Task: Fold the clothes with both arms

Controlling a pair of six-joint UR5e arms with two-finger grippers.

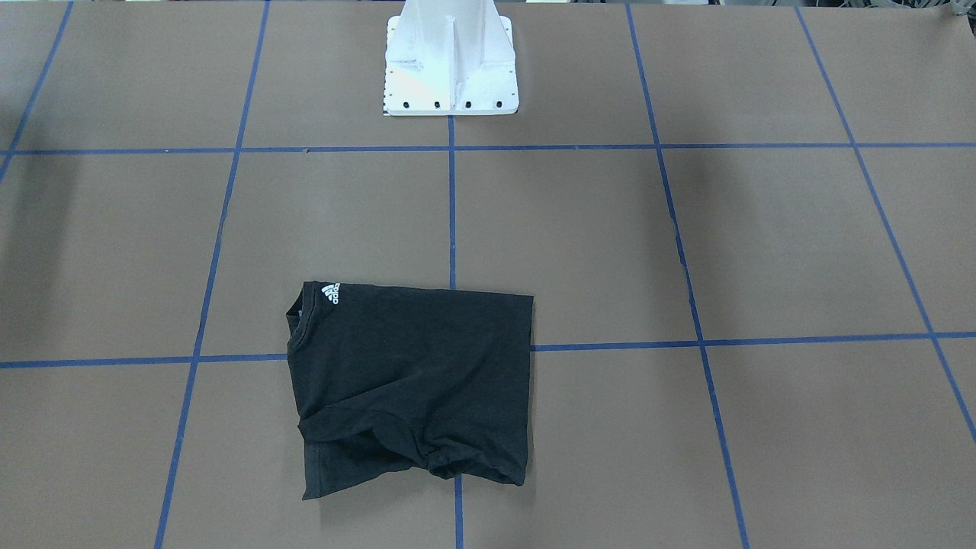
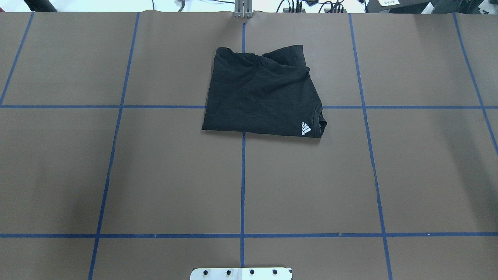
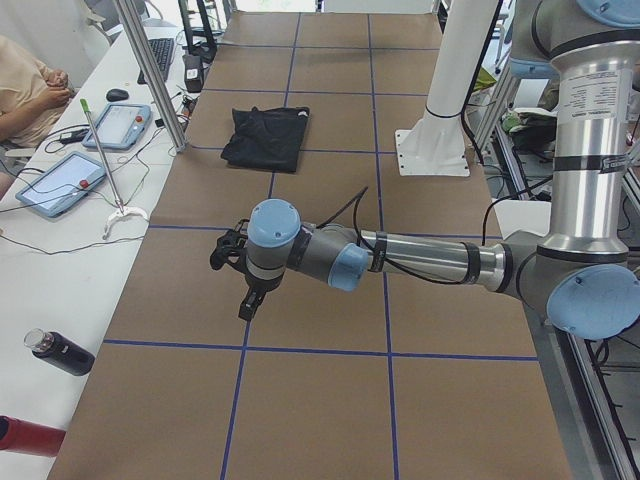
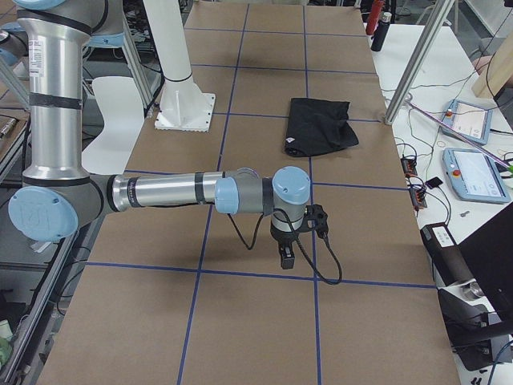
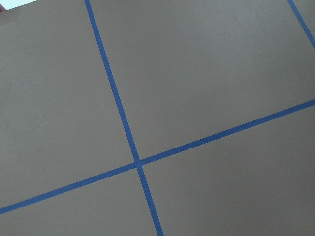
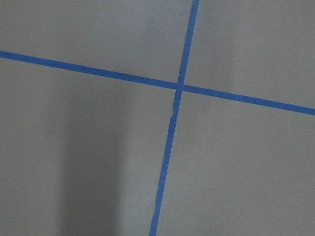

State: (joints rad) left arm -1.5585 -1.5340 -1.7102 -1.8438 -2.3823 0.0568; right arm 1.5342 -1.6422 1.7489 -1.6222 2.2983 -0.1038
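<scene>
Nearest the camera at each end of the table an arm is seen. The left arm is stretched well above the brown cover in the left-end view, and the right arm likewise in the right-end view. The left gripper and the right gripper are both pointed down at bare cover, well apart from the T-shirt. Only blue tape and brown cover are shown by the wrist cameras, so nothing is seen at the fingers. Whether the jaws are open or closed cannot be told from the side views alone.

The T-shirt is laid as a rough rectangle on the half of the table away from the white base. It lies across the centre tape line and mostly on the robot's right. Its collar and small white logo are turned to the robot's right. The edge farthest from the base is bunched and rumpled, where a sleeve appears to be tucked under.

The arms are judged to be parked at the table's ends so that the shirt is left uncovered for the central cameras. The folding is judged to be finished or nearly so, with only the rumpled edge left to be smoothed.
</scene>
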